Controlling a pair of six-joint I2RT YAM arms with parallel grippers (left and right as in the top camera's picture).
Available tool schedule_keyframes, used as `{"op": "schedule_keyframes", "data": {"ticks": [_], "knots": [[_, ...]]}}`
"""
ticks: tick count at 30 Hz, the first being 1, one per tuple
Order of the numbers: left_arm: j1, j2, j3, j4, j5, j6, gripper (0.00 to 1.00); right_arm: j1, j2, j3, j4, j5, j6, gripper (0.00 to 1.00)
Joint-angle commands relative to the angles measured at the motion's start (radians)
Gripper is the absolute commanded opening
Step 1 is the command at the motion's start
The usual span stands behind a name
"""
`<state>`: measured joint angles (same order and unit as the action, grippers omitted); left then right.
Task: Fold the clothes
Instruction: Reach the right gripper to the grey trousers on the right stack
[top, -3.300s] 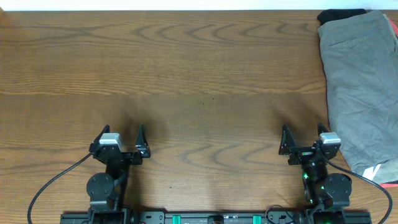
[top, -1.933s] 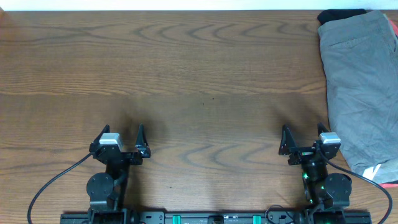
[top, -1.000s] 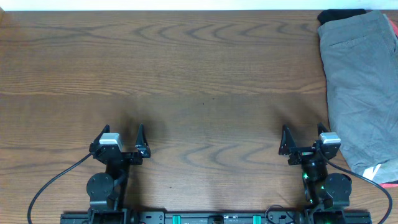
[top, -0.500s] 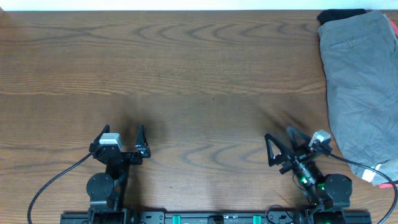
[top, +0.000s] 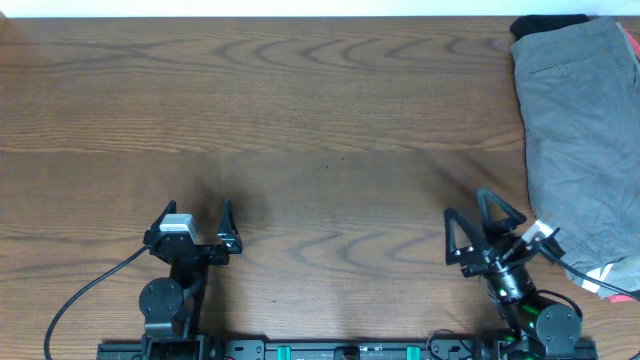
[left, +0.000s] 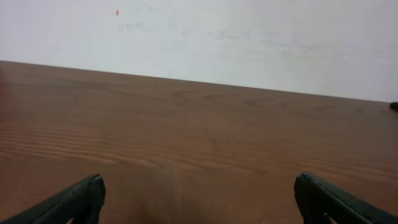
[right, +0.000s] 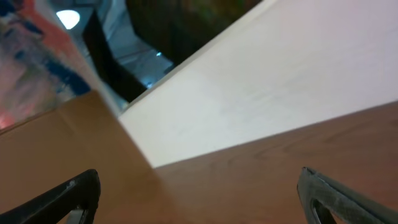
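Nearest, at 7 o'clock, the left gripper is parked well above the bare table, jaws spread wide, nothing held; it is judged idle. At 5 o'clock the right gripper is likewise wide open and empty, but canted off level, which is read as a lead-in to a reach. Farther out, from 2 to 4 o'clock, the clothes are heaped along the right edge, grey shorts uppermost, untouched by either gripper. A black item is tucked behind them at the far corner.
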<state>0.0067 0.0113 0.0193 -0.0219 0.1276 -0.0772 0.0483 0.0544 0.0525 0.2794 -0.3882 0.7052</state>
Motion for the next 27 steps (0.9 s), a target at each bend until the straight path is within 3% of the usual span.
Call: {"op": "schedule_keyframes", "data": {"ticks": [1, 6, 12, 20, 27], "knots": [[0.006, 0.000, -0.015, -0.037, 0.011, 0.006, 0.98, 0.011, 0.094, 0.142, -0.013, 0.124, -0.166, 0.99], [0.006, 0.000, -0.015, -0.037, 0.011, 0.006, 0.98, 0.011, 0.391, 0.395, -0.134, 0.325, -0.368, 0.99], [0.006, 0.000, -0.015, -0.037, 0.011, 0.006, 0.98, 0.010, 0.838, 0.745, -0.321, 0.541, -0.496, 0.99], [0.006, 0.000, -0.015, -0.037, 0.011, 0.006, 0.98, -0.024, 1.413, 1.331, -0.782, 0.636, -0.576, 0.99], [0.006, 0.000, -0.015, -0.037, 0.011, 0.006, 0.98, -0.029, 1.620, 1.421, -0.720, 0.721, -0.782, 0.99]]}}
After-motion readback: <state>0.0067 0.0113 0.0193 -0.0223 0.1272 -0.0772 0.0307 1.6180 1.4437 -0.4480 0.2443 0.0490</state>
